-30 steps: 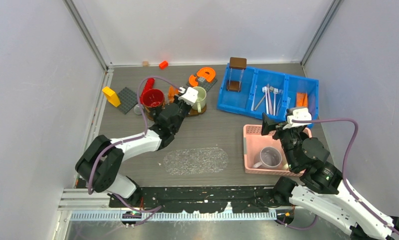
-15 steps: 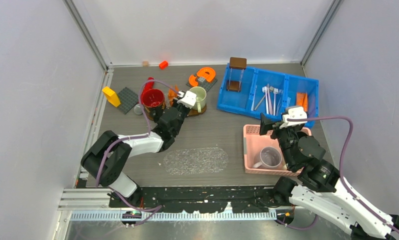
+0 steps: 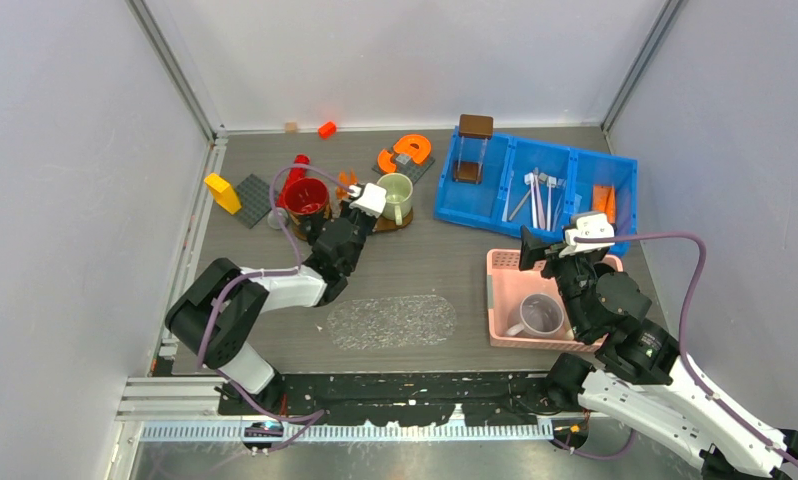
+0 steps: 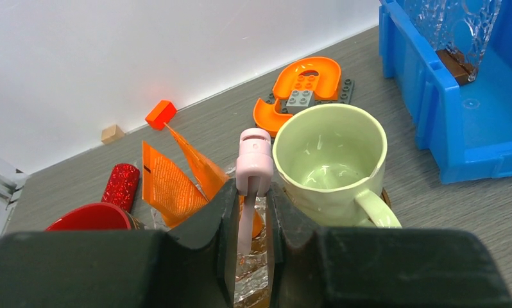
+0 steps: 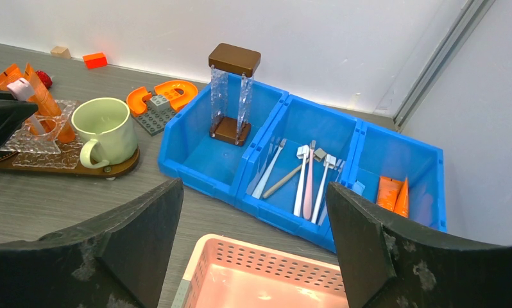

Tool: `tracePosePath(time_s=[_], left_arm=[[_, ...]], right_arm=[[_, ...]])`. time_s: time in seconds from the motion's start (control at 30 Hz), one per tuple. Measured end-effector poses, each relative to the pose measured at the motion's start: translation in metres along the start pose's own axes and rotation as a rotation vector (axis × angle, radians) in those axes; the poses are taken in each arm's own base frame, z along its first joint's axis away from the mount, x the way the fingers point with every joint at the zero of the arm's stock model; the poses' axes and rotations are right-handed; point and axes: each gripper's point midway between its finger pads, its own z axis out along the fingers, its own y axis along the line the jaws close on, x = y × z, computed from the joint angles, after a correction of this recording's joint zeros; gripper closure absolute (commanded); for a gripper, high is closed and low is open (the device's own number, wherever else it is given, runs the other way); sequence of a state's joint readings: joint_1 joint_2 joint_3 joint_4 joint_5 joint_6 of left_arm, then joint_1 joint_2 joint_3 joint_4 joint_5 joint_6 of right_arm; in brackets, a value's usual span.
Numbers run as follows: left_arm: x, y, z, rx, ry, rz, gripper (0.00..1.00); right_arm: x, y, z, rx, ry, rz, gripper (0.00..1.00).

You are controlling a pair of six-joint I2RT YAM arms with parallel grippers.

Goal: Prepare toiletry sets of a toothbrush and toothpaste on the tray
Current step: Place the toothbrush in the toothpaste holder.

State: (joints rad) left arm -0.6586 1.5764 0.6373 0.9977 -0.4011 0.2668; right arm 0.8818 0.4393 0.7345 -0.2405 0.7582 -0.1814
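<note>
My left gripper is shut on a pale pink toothbrush, its head sticking up past the fingertips, over the clear holder on the brown tray. Two orange toothpaste tubes lean just left of it, and a green mug stands to the right on the same tray. In the top view the left gripper is at the tray. My right gripper is wide open and empty above the pink basket. More toothbrushes and toothpaste tubes lie in the blue bin.
A glass mug lies in the pink basket. A brown-capped clear stand fills the bin's left compartment. A red cup, an orange C-shaped block, a yellow block and a small orange cube lie at the back.
My left gripper has drawn slightly left and nearer with the toothbrush in it. The right gripper has shifted a little and now stays still.
</note>
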Motion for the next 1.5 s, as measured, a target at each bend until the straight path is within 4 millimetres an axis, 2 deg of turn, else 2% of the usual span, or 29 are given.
tracePosePath(time_s=[0.3,0.4,0.83,1.13,1.27,1.5], left_arm=[[0.001,-0.001,-0.001,0.0,-0.004,-0.012,0.86],[0.002,-0.001,-0.001,0.001,-0.003,-0.021,0.8],[0.005,-0.003,-0.004,0.009,-0.01,-0.029,0.66],[0.01,-0.007,-0.008,0.031,-0.003,-0.035,0.63],[0.009,-0.007,-0.011,0.039,-0.007,-0.049,0.52],[-0.006,-0.004,-0.018,0.055,-0.047,-0.083,0.31]], right_arm=[[0.0,0.0,0.0,0.0,0.0,0.0,0.12],[0.0,0.0,0.0,0.0,0.0,0.0,0.12],[0.0,0.0,0.0,-0.001,0.0,0.0,0.12],[0.0,0.0,0.0,-0.001,-0.001,0.0,0.12],[0.0,0.001,0.0,-0.004,-0.001,0.001,0.12],[0.0,0.002,0.0,-0.011,-0.002,0.001,0.11]])
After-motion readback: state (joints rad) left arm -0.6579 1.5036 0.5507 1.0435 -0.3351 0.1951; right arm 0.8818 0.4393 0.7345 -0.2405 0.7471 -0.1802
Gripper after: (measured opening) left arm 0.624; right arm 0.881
